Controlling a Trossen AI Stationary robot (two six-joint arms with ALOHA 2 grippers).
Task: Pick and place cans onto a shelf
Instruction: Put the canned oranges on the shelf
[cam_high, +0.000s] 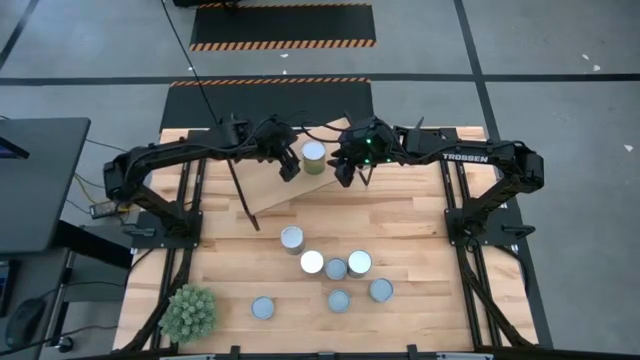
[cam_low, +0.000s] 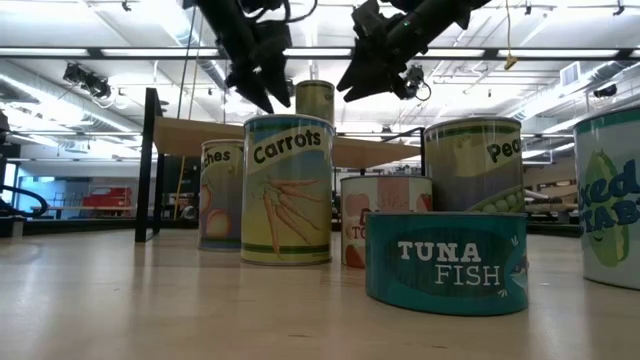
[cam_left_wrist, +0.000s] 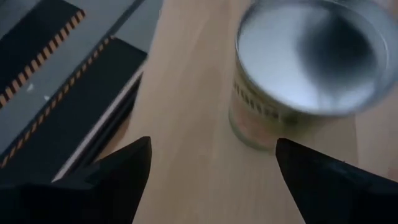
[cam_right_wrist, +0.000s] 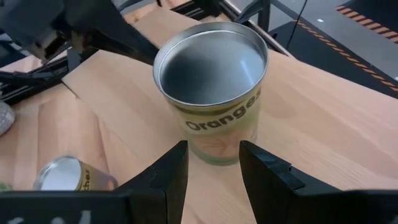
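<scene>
Seven small metal tins (cam_high: 335, 270) with silvery tops are seen on the pale wooden tabletop (cam_high: 420, 225), nearest. Farther back, one olive-labelled "Oranges" can (cam_high: 314, 157) is stood on the tilted light-wood shelf (cam_high: 290, 190). It is flanked by the left gripper (cam_high: 289, 166), spread wide and empty, and the right gripper (cam_high: 349, 172), parted, holding nothing. The can could be toppled by a clipped rim on retreat. Other labels are read only low down.

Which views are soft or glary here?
Left wrist view: the can on the shelf is blurred, its top washed out by glare. Right wrist view: the same can is sharp. Low view: the tuna can is crisp.
</scene>
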